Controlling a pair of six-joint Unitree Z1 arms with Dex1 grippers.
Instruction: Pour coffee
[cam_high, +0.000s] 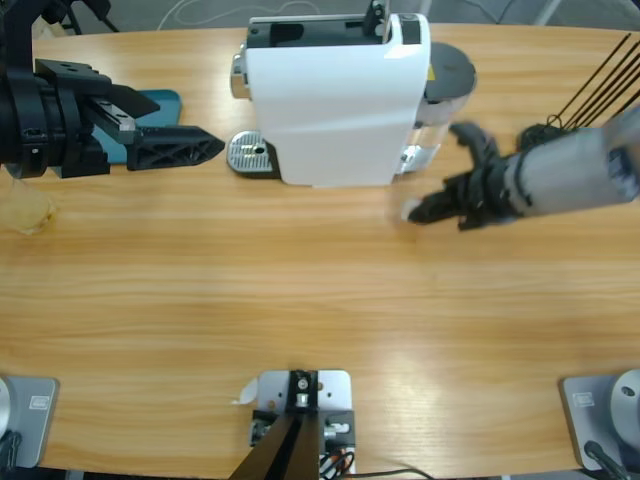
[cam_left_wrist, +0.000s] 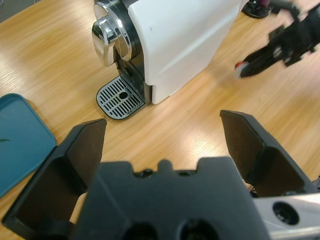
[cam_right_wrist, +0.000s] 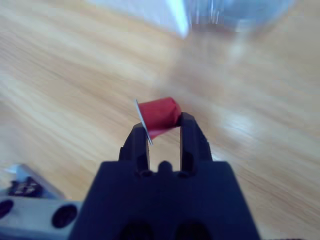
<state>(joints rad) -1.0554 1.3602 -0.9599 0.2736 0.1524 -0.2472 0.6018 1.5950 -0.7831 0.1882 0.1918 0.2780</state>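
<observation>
A small clear glass tumbler stands empty at the table's far left edge, just below my left arm. My left gripper (cam_high: 190, 140) is open and empty, and it points right toward the drip tray (cam_high: 250, 155) of the white coffee machine (cam_high: 335, 100). In the left wrist view the wide-apart left gripper (cam_left_wrist: 165, 130) frames that drip tray (cam_left_wrist: 120, 97). My right gripper (cam_high: 418, 211) is shut on a small red capsule (cam_right_wrist: 157, 115), low over the table to the right of the machine's front.
A teal tray (cam_high: 160, 103) lies behind the left gripper. The machine's grey water tank (cam_high: 450, 80) sits at its right rear. Black rods (cam_high: 600, 90) run across the upper right corner. Bare wood lies in front of the machine.
</observation>
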